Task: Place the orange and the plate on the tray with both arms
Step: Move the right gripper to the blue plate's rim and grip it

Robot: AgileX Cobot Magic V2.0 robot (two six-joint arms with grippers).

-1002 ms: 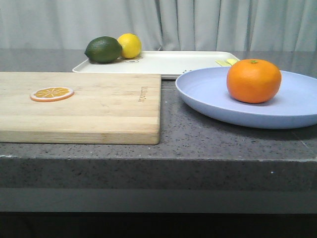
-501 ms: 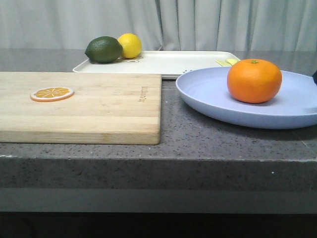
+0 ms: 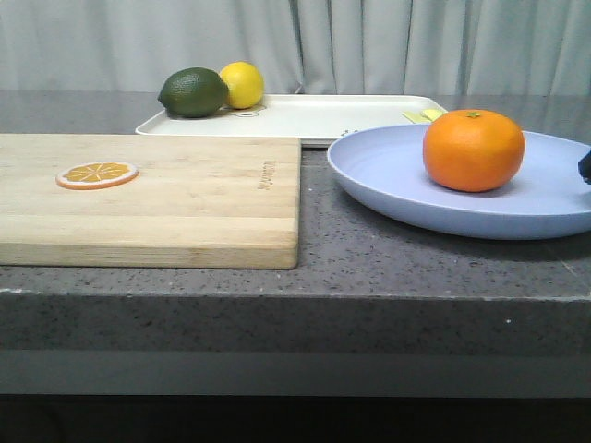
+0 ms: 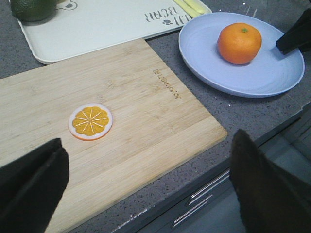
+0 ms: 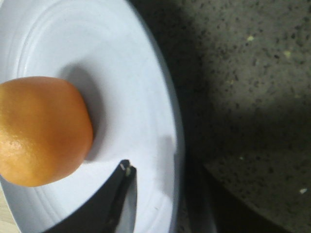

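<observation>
Lavender-blue plate point(image 3: 480, 198) resting on the speckled grey table point(image 3: 369, 268), right of a wooden cutting board point(image 3: 148, 198), with the orange point(image 3: 474, 150) sitting in it toward the far side. Cream-white tray point(image 3: 314, 118) farther back, its near edge just behind the plate, carrying a dark green avocado point(image 3: 193, 92) and a yellow lemon point(image 3: 242, 84) at its left end. Flat orange slice point(image 3: 97, 173) lying on the board.

From the front, only a dark sliver of the right gripper point(image 3: 584, 166) seen at the frame's edge, over the plate's right rim. From the left wrist, printed lettering legible on the tray and the right fingers point(image 4: 294, 36) shown over the plate's rim beside the orange, not touching it. From the right wrist, one dark finger over the inner plate surface just beside the orange; whether apart or together, cannot tell.

Left gripper point(image 4: 146, 187) hanging above the board's near edge, fingers wide apart, holding nothing, well away from the plate.

Orange: round, bright, matte, small green stem spot on top.
</observation>
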